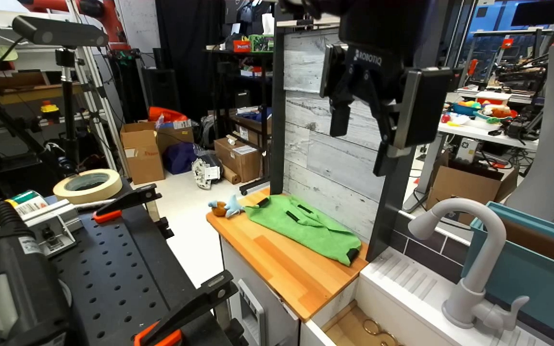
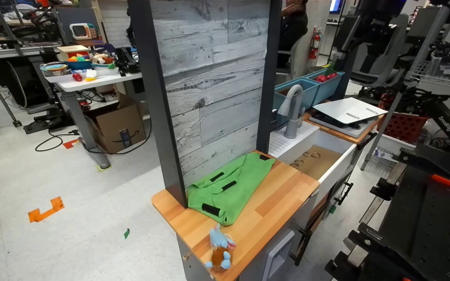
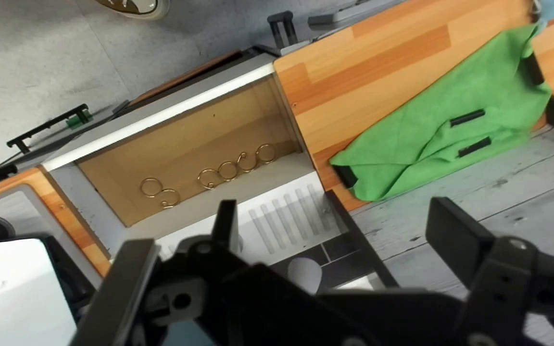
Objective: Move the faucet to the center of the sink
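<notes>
The light-grey faucet (image 1: 488, 254) stands upright at the back ledge of the white sink (image 1: 404, 288). In an exterior view the faucet (image 2: 295, 113) arches behind the basin, whose front wall shows (image 2: 336, 166). In the wrist view only the rounded tip of the faucet's spout (image 3: 304, 275) shows clearly; the rest is hidden behind my gripper. The wrist view also shows the sink's front rim (image 3: 161, 117) and brown floor. My gripper (image 1: 361, 144) is open and empty, high above the counter and apart from the faucet. Its fingers also show wide apart in the wrist view (image 3: 339, 226).
A wood-plank panel (image 1: 334, 129) in a dark frame stands upright behind the wooden countertop (image 1: 277, 259). A green cloth (image 1: 301, 230) and a small stuffed toy (image 2: 220, 249) lie on the countertop. Teal bins (image 1: 536, 293) stand behind the faucet. A white board (image 2: 346, 109) lies past the sink.
</notes>
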